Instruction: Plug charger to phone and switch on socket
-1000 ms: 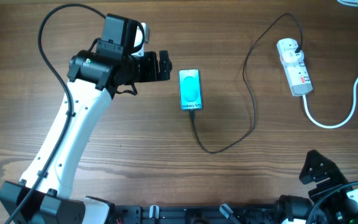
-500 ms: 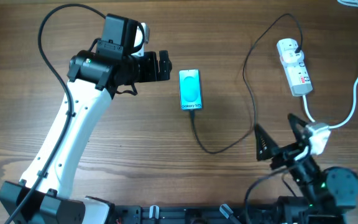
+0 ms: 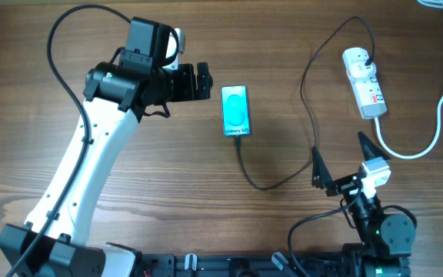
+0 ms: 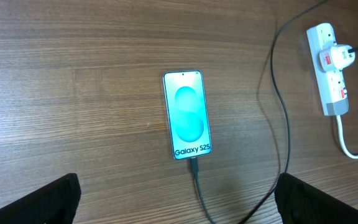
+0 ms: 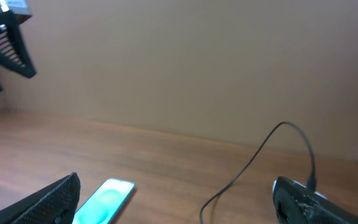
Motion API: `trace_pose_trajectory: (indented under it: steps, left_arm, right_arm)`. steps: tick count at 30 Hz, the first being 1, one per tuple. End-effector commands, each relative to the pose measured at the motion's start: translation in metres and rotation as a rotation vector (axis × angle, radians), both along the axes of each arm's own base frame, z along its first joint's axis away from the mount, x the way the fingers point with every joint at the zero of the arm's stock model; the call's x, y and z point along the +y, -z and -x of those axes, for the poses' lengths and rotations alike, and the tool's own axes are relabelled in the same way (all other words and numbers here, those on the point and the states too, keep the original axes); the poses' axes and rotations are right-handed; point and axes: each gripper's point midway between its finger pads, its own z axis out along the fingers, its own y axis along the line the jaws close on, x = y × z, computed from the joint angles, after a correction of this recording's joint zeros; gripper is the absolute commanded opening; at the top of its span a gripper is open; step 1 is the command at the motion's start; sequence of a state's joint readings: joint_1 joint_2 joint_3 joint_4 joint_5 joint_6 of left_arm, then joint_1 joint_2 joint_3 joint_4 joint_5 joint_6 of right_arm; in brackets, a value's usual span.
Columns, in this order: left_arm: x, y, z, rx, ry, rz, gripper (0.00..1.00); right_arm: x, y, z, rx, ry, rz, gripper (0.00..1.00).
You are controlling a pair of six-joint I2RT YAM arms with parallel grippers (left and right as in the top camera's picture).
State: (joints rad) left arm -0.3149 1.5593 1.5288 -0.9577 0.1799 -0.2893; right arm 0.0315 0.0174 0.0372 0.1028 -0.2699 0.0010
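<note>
The charger (image 3: pixel 311 115) looks seated in the phone (image 3: pixel 235 111) at counter (image 3: pixel 206 219) centre, so swing your wide-open, empty right claw (image 3: pixel 338 146) to the socket (image 3: pixel 363 82) at 1 o'clock and press its red switch (image 4: pixel 327 60) squarely.

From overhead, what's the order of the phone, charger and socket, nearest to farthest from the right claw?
From the right claw:
1. charger, its cable just left
2. socket, ahead, slightly right
3. phone, far left
</note>
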Motion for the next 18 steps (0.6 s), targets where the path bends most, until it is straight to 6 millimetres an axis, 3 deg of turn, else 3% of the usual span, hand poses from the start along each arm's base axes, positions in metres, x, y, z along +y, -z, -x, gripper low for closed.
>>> trace_pose_trajectory:
  steps: [1,5,7,18]
  left_arm:
    - [0.002,0.002,-0.001,-0.005,0.011,-0.012,1.00]
    - [0.002,0.002,-0.001,-0.005,0.011,-0.012,1.00]
    - [0.002,0.002,-0.001,-0.005,0.011,-0.012,1.00]
    - [0.002,0.002,-0.001,-0.005,0.011,-0.012,1.00]
  right_arm:
    - [-0.018,0.012,-0.006,0.039,0.101,-0.097,1.00]
    - [-0.023,0.017,-0.008,0.060,0.131,-0.103,1.00]
    - [-0.024,0.036,-0.009,0.139,0.141,-0.100,1.00]
    - [-0.033,0.038,-0.010,0.127,0.195,-0.026,1.00]
